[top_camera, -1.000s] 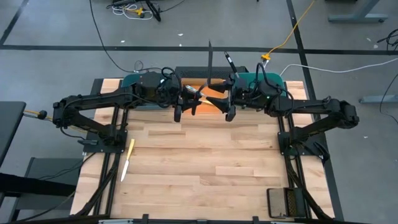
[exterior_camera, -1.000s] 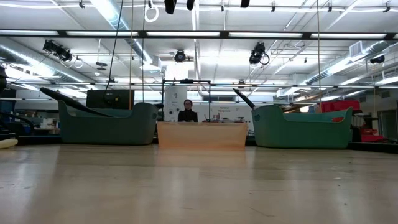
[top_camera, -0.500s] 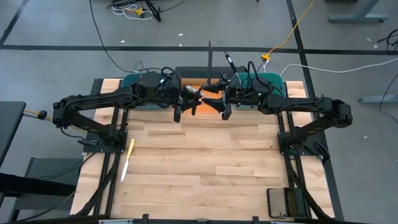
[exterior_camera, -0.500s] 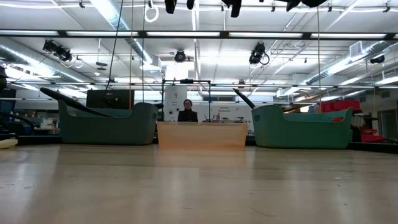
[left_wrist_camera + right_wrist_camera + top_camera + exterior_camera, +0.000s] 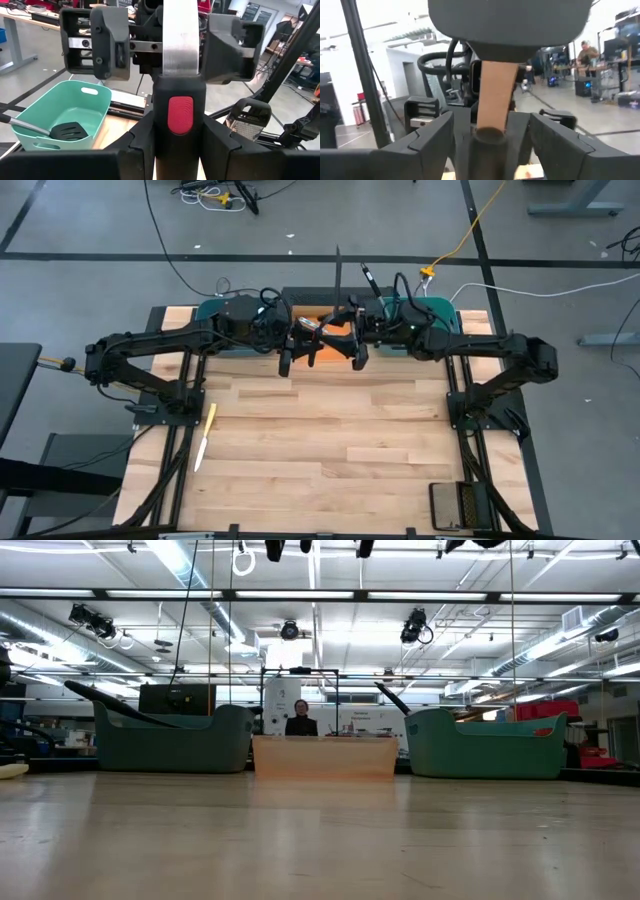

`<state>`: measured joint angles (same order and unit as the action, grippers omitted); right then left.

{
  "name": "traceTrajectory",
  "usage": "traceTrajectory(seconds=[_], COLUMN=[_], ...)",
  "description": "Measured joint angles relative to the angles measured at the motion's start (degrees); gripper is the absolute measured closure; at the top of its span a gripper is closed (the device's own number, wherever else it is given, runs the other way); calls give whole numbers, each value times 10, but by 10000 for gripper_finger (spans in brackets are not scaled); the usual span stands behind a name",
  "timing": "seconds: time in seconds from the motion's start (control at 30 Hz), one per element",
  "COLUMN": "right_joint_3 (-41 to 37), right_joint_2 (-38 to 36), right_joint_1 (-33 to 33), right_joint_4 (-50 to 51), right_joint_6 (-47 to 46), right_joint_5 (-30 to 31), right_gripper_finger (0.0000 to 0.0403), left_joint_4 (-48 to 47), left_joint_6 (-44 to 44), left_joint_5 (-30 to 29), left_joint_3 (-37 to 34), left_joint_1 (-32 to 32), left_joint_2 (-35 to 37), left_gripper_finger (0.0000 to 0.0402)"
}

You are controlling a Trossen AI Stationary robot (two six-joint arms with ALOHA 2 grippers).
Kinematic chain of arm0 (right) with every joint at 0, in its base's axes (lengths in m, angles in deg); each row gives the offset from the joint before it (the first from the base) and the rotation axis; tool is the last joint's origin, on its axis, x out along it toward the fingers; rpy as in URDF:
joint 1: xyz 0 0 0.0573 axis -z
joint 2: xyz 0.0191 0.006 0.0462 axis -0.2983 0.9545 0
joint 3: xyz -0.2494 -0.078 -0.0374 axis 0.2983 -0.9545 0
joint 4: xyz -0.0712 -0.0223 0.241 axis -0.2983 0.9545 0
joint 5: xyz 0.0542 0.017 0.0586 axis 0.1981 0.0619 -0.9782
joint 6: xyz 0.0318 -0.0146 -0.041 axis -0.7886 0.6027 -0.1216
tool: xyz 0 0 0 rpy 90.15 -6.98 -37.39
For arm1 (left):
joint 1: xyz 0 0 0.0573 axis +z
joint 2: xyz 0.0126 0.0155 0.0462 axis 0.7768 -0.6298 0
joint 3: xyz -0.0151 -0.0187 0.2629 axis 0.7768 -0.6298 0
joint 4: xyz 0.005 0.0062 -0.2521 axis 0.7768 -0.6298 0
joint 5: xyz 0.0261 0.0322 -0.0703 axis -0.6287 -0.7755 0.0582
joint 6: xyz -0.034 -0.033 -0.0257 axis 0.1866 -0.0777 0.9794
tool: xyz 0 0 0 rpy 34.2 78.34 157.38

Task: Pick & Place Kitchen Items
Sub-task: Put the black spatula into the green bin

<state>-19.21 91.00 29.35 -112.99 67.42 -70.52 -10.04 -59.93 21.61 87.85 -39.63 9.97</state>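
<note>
A black-handled spatula (image 5: 178, 60) is gripped by the left hand (image 5: 300, 352) above the orange bin (image 5: 318, 313) at the table's (image 5: 330, 440) far edge. The right hand (image 5: 357, 352) is spread open around its shaft. A yellow-handled knife (image 5: 204, 435) lies near the table's left side.

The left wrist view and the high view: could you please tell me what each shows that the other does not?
Left wrist only: the red spot on the black-handled spatula in the left gripper, and a spatula inside the teal bin. High only: a yellow-handled knife lying on the table. Both: the open right gripper facing it.
</note>
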Motion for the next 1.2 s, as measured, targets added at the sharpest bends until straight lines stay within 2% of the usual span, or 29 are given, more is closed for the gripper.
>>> traceTrajectory(seconds=[0.2, 0.83, 0.97, 1.2], right_joint_3=[51, 53, 53, 53], right_joint_2=[24, 26, 26, 26], right_joint_1=[0, 0, 0, 0], right_joint_4=[81, 101, 102, 102], right_joint_6=[21, 27, 27, 27], right_joint_5=[-8, -8, -7, -7], right_gripper_finger=[137, 138, 153, 202], left_joint_4=[0, 0, 0, 0], left_joint_6=[3, 2, 2, 1], left_joint_5=[0, 11, 11, 10], left_joint_3=[0, 0, 0, 0], left_joint_1=[0, 0, 0, 0], left_joint_2=[0, 0, 0, 0], left_gripper_finger=[281, 282, 281, 282])
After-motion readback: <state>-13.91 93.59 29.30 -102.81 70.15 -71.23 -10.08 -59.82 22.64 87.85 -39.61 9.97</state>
